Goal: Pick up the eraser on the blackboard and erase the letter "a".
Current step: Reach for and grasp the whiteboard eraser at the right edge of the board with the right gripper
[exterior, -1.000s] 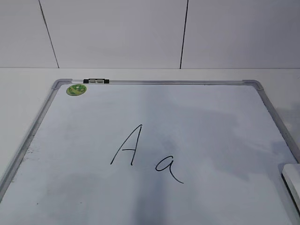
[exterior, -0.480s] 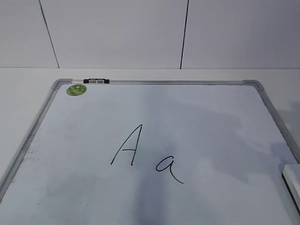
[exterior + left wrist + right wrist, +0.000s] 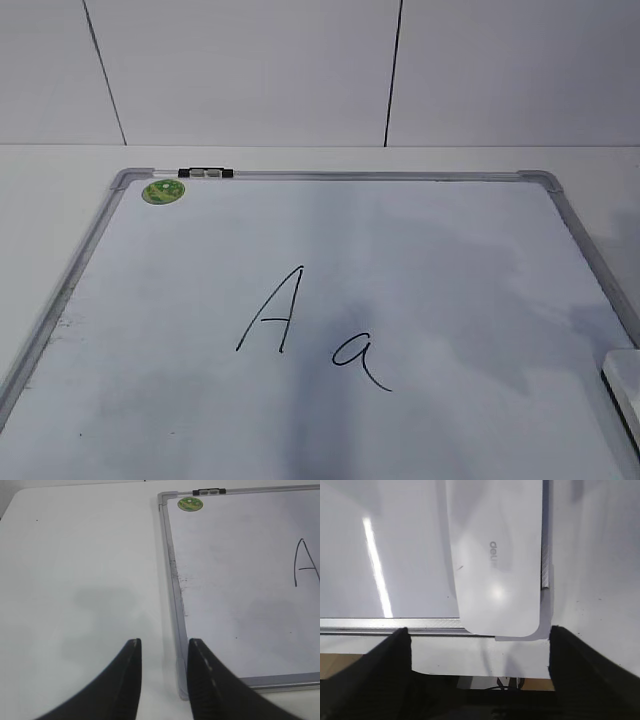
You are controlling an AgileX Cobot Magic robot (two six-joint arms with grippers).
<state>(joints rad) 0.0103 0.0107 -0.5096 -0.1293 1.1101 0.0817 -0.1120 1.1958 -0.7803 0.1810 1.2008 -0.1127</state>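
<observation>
Blackboard (image 3: 450,300) surface wide open above; only flat marks on it: capital "A" (image 3: 272,310), letter "a" (image 3: 358,358), green sticker (image 3: 163,191) at far left corner. Nothing upright around the letters.

Eraser (image 3: 495,555) lies in the board's near right corner, over the frame (image 3: 385,624). Right gripper (image 3: 480,645) jaws spread wider than the eraser, clear room either side.

Left gripper (image 3: 164,647) hovers at the board's near left corner; bare table (image 3: 75,580) beside it.
</observation>
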